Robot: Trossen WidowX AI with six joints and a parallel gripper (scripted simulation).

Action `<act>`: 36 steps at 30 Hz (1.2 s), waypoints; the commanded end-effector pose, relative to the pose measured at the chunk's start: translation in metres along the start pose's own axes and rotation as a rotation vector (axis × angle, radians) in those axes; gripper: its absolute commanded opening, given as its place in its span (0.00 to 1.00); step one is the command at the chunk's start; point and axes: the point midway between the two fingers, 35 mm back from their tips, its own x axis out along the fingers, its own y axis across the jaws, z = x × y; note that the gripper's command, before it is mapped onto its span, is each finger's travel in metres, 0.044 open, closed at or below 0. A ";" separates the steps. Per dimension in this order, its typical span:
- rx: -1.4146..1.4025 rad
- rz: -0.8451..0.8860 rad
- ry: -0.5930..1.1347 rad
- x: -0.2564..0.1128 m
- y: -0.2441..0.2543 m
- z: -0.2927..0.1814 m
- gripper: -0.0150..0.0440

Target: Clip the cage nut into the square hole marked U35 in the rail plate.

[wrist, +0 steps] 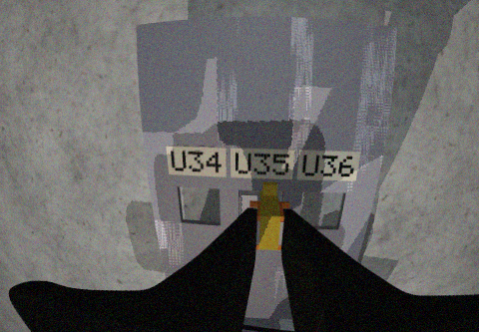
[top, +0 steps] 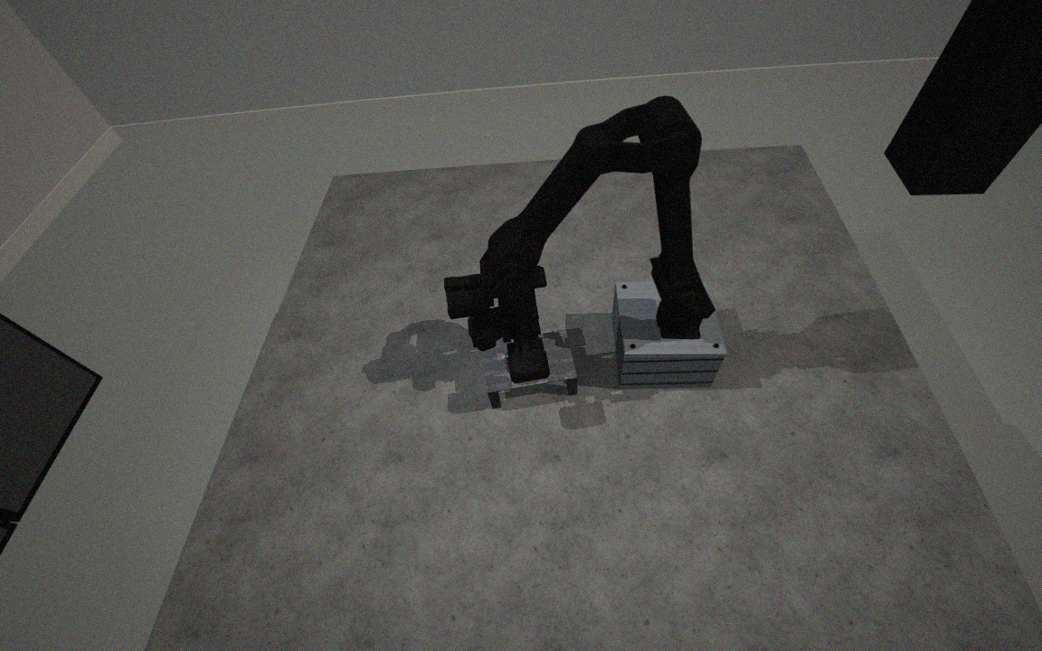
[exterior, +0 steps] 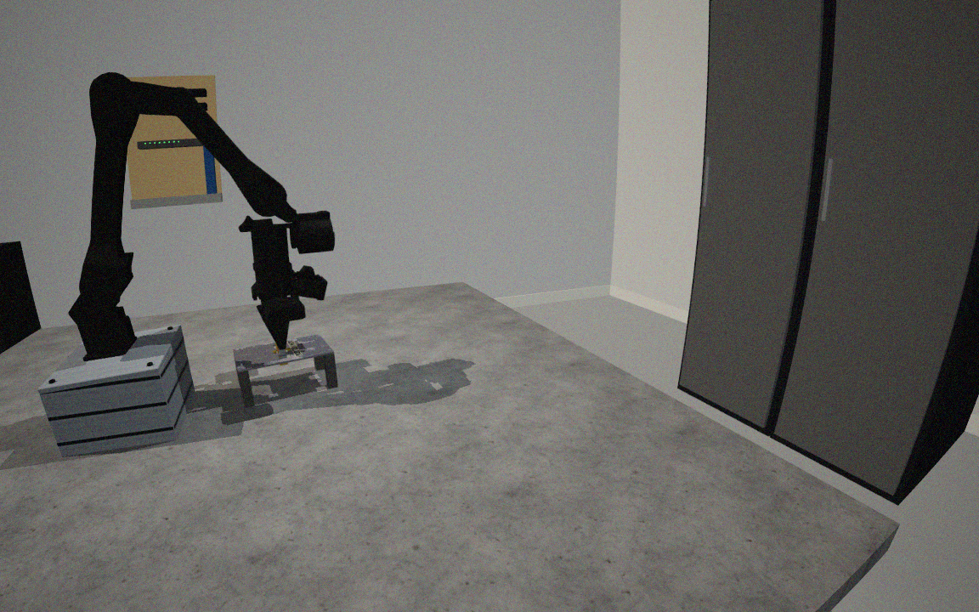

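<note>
Jaws (exterior: 282, 348): closed on the cage nut, pointed down over the plate.
Cage nut (exterior: 285, 349) (wrist: 270, 229): pinched between the fingertips, above or partly within the U35 hole (wrist: 247, 201); its depth cannot be told.
Risk, alignment: the nut is seen toward the right side of the hole, with a gap left at the other side; if it is lowered off-centre, a wing could be caught on the rim.
Risk, release: if the grip is opened before both wings are through, the nut could be left tilted or loose on the rail plate (top: 559, 373) (exterior: 250, 356) (wrist: 210, 93).
Risk, retreat: a flange could be dragged by a finger if the jaws are raised before being opened enough.
Wrist view: the labels U34, U35 and U36 are legible, and the nut is shown against its hole.
Exterior view: the plate's legs on the table (top: 557, 518) (exterior: 432, 487) are shown, but no label can be read.
Top view: the nut is not made out.
</note>
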 end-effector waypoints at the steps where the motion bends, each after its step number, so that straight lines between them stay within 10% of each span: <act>1: 0.002 -0.008 -0.003 0.000 0.000 0.000 0.30; 30: 0.002 -0.010 -0.004 0.000 0.004 0.001 0.30; 36: -0.001 -0.005 -0.002 0.000 0.005 0.000 0.56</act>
